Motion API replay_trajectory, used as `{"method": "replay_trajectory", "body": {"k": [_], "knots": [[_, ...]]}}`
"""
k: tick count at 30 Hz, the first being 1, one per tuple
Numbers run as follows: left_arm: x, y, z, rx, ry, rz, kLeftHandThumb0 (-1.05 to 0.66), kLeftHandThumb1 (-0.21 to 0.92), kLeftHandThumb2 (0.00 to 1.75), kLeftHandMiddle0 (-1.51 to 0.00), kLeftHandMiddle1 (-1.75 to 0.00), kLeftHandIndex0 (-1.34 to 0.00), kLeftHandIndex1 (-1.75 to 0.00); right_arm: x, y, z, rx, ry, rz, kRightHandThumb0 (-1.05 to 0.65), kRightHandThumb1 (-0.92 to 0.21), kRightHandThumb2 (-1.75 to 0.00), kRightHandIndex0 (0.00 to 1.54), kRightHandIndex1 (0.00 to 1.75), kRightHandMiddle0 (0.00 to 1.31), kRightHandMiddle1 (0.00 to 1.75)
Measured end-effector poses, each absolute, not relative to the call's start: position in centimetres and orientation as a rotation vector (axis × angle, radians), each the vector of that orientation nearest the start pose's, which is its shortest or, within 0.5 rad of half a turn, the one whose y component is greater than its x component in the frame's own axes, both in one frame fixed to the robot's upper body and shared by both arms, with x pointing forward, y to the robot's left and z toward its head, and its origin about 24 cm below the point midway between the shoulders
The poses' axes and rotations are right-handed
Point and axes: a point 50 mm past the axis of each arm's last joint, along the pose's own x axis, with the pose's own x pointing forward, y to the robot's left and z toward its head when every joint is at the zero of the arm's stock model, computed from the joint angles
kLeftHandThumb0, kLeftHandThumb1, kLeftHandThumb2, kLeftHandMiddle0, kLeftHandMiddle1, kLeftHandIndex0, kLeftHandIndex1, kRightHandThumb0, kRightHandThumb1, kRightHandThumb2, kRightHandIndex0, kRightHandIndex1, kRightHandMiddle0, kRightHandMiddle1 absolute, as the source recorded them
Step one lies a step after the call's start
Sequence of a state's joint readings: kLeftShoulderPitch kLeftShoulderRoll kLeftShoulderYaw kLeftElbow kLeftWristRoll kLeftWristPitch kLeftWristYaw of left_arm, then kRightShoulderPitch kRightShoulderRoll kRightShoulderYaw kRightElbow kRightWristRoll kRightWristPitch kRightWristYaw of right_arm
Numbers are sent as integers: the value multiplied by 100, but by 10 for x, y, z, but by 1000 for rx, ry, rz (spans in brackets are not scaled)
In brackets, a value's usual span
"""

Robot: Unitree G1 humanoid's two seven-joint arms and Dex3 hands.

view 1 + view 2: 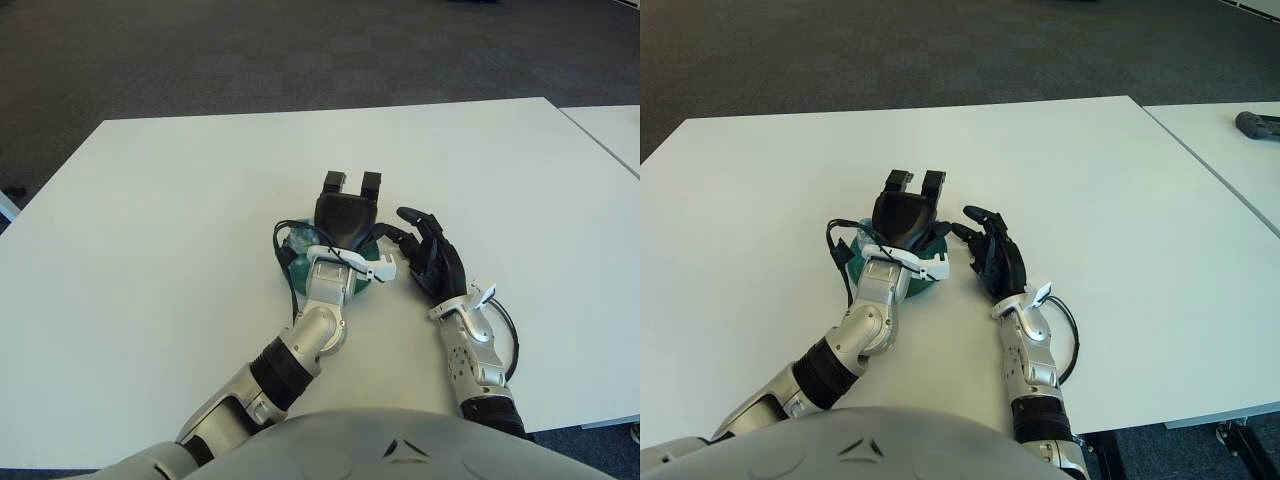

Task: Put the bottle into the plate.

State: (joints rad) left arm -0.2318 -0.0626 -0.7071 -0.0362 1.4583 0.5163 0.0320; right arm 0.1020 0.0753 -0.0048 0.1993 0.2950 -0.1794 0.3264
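Left eye view. White table [150, 200] fills the scene, dark carpet beyond its far edge. Near the table's middle sits a green plate [368, 276], mostly covered from above by the left hand [345, 212]. The back of the hand faces the camera; two fingers [371, 183] stretch forward past the plate's far rim and look still partly curled, with nothing visibly gripped between them. A pale, bluish clear shape, the bottle [299, 239], shows at the plate's left side, just under and left of the left wrist, inside the plate's outline. Whether the palm touches the bottle cannot be told; the hand hides that part. The right hand [430, 255] shows just right of the plate, fingers spread loosely and pointing toward the plate's right rim, tips very near or touching it; it holds nothing.

Right eye view. Same arrangement, shifted. The left hand hangs over the plate, green rim showing below and left of the wrist. The bottle is barely visible here, only a pale glint by the black cable at the plate's left edge. The right hand lies beside the plate's right edge, fingers relaxed. A second table at far right carries a dark object [1258, 124], too small to identify.
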Motion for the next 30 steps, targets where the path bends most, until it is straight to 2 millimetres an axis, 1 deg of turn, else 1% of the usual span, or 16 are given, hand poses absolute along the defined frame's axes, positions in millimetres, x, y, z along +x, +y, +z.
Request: {"method": "replay_trajectory", "body": {"k": [5,13,19,22,23,24,25,26,27,28,29,30], "knots": [[242,4,118,1387,-402,-32,-105,92,72,0,0,0,0,224,-129,-6,378,54,217,-68,-92,-91,17,80,0,108],[241,4,120,1402,-392,-38,-105,92,76,0,0,0,0,224,-128,-6,380,53,218,-68,-92,-91,16,81,0,108],[241,7,124,1428,-415,-5,-105,92,85,0,0,0,0,224,-128,-6,380,53,218,-68,-92,-91,16,81,0,108],[240,12,126,1443,-430,22,-105,92,94,-2,-1,0,0,224,-128,-6,381,53,219,-68,-92,-91,16,81,0,108],[240,14,127,1443,-434,37,-105,92,95,-16,-3,-1,-31,224,-128,-6,381,53,219,-68,-92,-91,16,81,0,108],[240,18,128,1426,-436,57,-105,92,95,-20,-4,-1,-44,224,-127,-6,381,53,220,-68,-92,-91,16,81,0,108],[240,22,129,1404,-438,77,-102,92,90,-27,-38,-6,-78,224,-127,-6,382,52,220,-68,-92,-91,16,81,0,108],[240,27,130,1364,-443,104,-101,92,87,-28,-65,-8,-101,224,-127,-6,381,50,220,-68,-92,-91,16,81,0,108],[240,32,130,1328,-447,136,-98,92,84,-30,-84,-11,-112,224,-127,-6,381,49,220,-68,-92,-91,16,81,0,108],[241,39,131,1282,-449,166,-94,92,79,-32,-112,-15,-128,224,-127,-5,381,47,221,-68,-92,-91,16,81,0,108],[241,44,131,1245,-450,195,-90,92,73,-36,-135,-20,-142,224,-127,-5,381,47,220,-68,-92,-91,16,81,0,108],[242,52,132,1189,-447,228,-88,92,70,-37,-143,-21,-147,224,-127,-5,381,46,221,-68,-92,-91,16,81,0,108]]}}
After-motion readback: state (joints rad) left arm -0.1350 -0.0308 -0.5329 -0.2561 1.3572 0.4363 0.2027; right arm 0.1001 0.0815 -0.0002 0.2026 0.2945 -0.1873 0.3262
